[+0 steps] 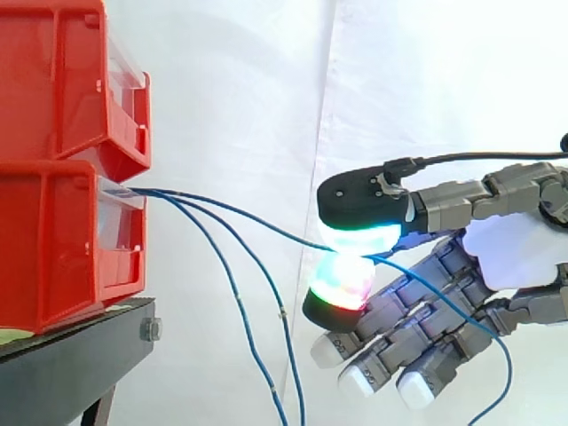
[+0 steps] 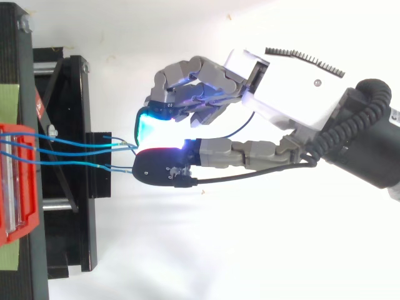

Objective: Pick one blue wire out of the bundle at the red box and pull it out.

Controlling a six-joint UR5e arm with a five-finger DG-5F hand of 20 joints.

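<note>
Side view: hand [image 1: 510, 248] clamped on one blue wire [image 1: 293, 236], pinched between the cyan-green thumb pad [image 1: 359, 235] and the red-magenta finger pad [image 1: 342, 288]. Other fingers hang loosely curled below, white pads, holding nothing.

The pinched wire runs from the clear front of the lower red bin [image 1: 62, 240] across open air to the pinch, nearly straight with a slight sag. Its free tail trails past the hand and loops down to the right.

Progress, judged: selection and grasp done, one wire separated from the bundle. Pull-out not yet done; the wire's far end sits in the bin front. Left: draw the hand away from the bin until the wire comes free.

Around: two loose blue wires [image 1: 280, 311] leave the same bin opening and droop down out of frame, well apart from the pinch. Upper red bin [image 1: 62, 80] is stacked on the lower one, both on the black stand [image 1: 80, 355], with the white curtain [image 1: 248, 89] behind.

Top view: all three wires leave the bin [image 2: 19, 181] side by side and close together towards the pads.

In the way: nothing between hand and bin. Risk, judged: the wires share one exit, so the pull may drag the neighbours or snag at the opening.
</note>
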